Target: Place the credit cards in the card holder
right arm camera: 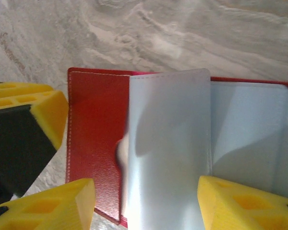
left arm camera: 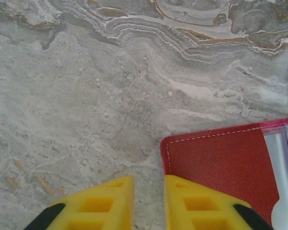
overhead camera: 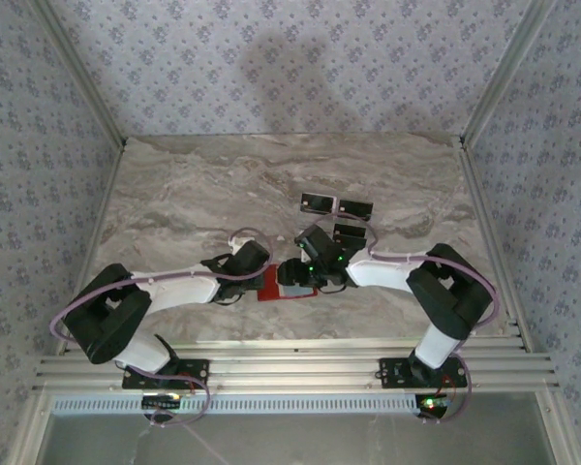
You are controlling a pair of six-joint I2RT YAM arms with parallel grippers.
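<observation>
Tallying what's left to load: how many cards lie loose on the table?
4: far-left card, far-right card beside it, two near cards just in front of that, by the right arm. More may hide under the arms.

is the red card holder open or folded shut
Open: the card holder lies spread flat on the table, red inner face up, clear plastic sleeves exposed.

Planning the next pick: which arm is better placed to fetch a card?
Right, likely: the credit cards lie on its side, just beyond the right gripper; the left gripper sits at the card holder's opposite edge.
</observation>
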